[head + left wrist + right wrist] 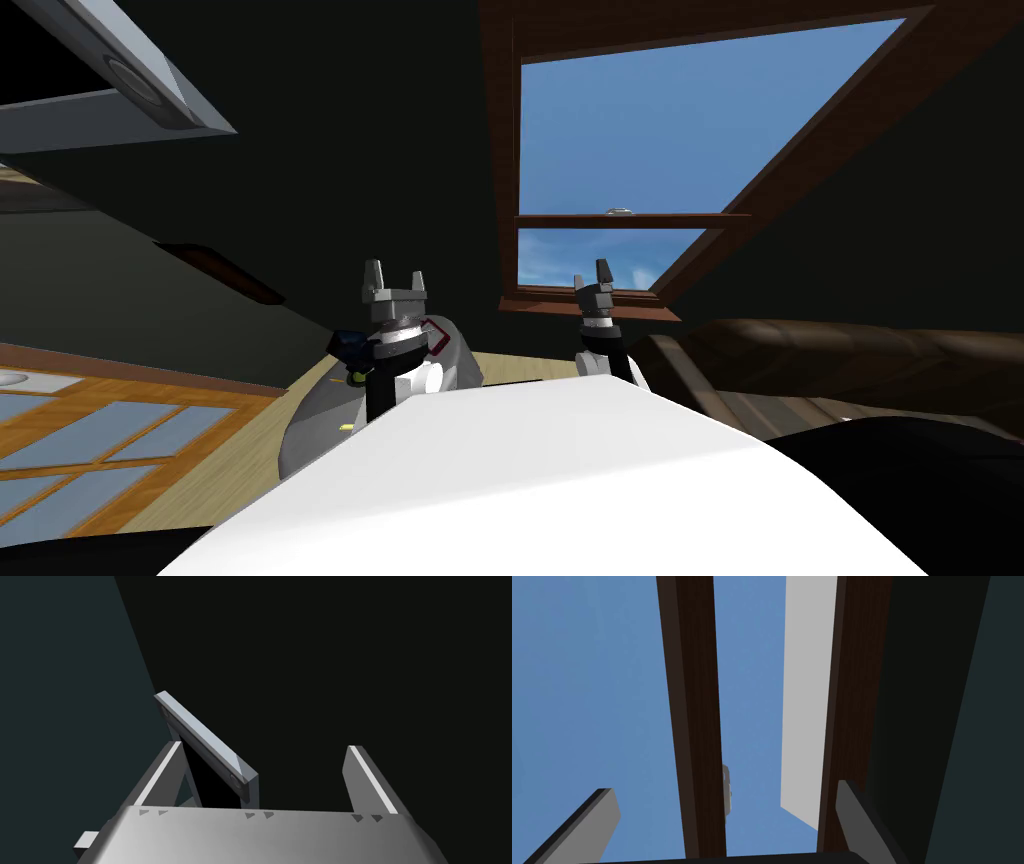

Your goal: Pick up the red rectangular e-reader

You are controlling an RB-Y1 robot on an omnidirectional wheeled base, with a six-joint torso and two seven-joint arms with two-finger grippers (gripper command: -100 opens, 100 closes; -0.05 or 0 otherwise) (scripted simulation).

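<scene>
Left tool (pixel 396 279): grey blade fingers, grey body bearing small triangular marks. Right tool (pixel 592 279): alike, with wrists (pixel 598 332) banded black and white.

Window frame (pixel 560 219) dark brown, panes (pixel 650 130) sky blue. Below it: sofa (pixel 860 350) brown, table (pixel 310 430) grey, e-reader (pixel 438 331) rim dark red.

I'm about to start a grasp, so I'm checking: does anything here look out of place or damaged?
Nothing looks spilled, damaged or askew. A red-edged flat thing, likely the e-reader, lies on the grey table, partly hidden by the left end effector. That one and the right end effector are open and raised.
</scene>
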